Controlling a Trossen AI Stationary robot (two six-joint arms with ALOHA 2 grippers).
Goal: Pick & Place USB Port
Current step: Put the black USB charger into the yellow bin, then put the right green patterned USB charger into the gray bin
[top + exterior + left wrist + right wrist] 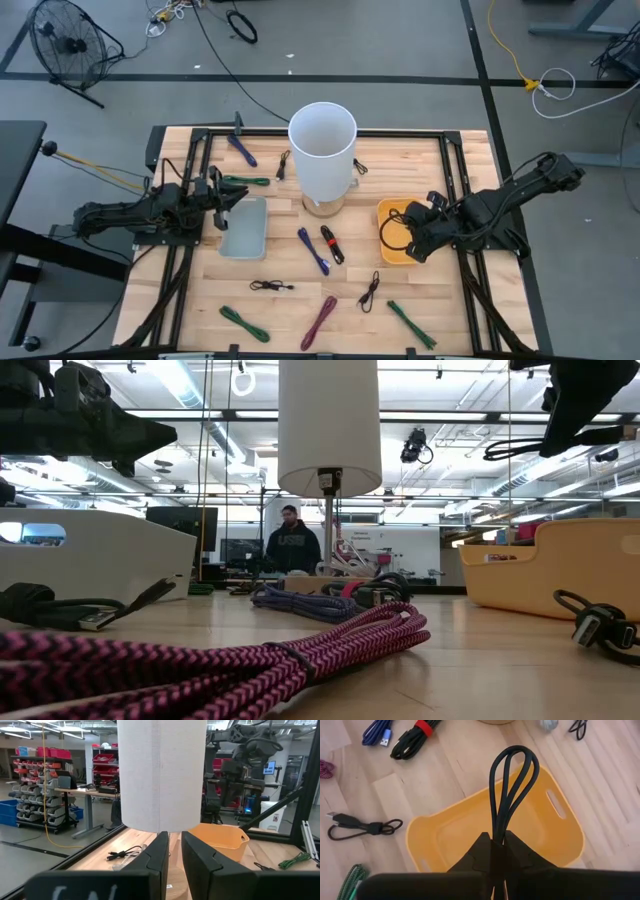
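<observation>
Right now the right pincer (pixel 498 851) is clamped on a coiled black USB cable (pixel 512 790), holding it above the yellow bin (pixel 465 832) on the right of the surface (pixel 290 320). The pick looks done; the drop is left, and the bin appears empty. The cable is thin, glossy and looped into long ovals, dangling free. Plenty remains out on the wood: purple, green, black and magenta bundles. The left pincer (pixel 172 855) waits by the grey tray (pixel 245 228), its fingers slightly apart, holding nothing.
</observation>
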